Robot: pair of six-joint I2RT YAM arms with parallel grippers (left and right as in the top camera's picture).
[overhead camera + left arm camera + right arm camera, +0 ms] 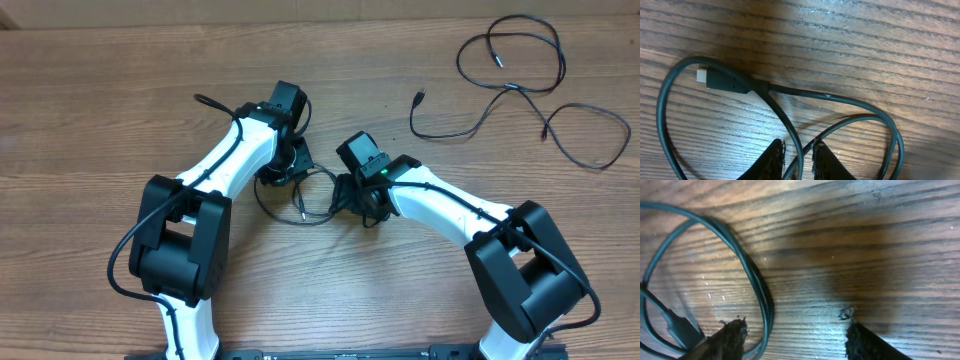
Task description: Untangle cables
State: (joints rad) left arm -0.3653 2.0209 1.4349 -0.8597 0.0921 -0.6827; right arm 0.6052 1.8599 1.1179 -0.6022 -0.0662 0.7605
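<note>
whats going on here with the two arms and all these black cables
Two robot arms are working on untangling cables. The left tool is closing on a strand of the looped cable in the middle of the table. The right tool hangs open beside the same loop, with a strand just inside one finger but not gripped. Off at the far right corner, more cables lie spread out in loose curves, with neither arm near them.

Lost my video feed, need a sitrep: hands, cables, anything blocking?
Left hand closing on looped cable. Right hand open over same cable. Far right, other cables lie apart. Nothing blocking.
</note>
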